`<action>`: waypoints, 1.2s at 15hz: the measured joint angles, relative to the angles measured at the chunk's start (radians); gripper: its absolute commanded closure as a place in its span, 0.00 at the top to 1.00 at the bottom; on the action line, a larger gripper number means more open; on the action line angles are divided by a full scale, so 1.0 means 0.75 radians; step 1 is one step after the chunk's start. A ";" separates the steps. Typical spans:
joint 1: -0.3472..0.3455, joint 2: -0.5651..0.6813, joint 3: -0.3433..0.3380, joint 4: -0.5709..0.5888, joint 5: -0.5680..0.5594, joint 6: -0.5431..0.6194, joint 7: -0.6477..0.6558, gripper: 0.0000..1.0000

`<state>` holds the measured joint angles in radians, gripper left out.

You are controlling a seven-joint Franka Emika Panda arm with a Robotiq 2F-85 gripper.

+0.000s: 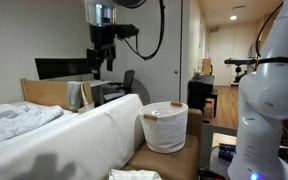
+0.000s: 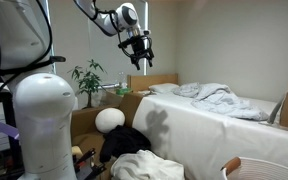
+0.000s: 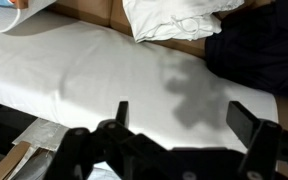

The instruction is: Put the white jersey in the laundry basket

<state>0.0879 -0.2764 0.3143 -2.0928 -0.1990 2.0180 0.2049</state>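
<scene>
Nothing is done yet: the gripper (image 1: pixel 100 66) is held high above the bed (image 1: pixel 74 135), jaws spread and empty, while the white jersey (image 3: pixel 174 18) is seen crumpled beside the bed, outside the laundry basket (image 1: pixel 165 128).

One laundry basket (image 1: pixel 165 136), one white jersey (image 2: pixel 146 167), one bed (image 2: pixel 219 128), one potted plant (image 2: pixel 87 78)

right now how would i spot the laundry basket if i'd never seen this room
Find the long bed under its white sheet in an exterior view. At its side, on a brown surface, stands the laundry basket. It alone is round and bucket-shaped, white with small tan handles at the rim.
</scene>
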 measured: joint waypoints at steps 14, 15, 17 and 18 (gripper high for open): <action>0.007 0.350 -0.215 -0.143 0.145 0.516 -0.261 1.00; 0.007 0.381 -0.224 -0.158 0.185 0.556 -0.303 1.00; 0.007 0.452 -0.241 -0.169 0.236 0.613 -0.354 1.00; 0.006 0.489 -0.249 -0.169 0.254 0.636 -0.365 1.00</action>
<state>0.0925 0.0902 0.1279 -2.2193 -0.0082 2.4952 -0.0690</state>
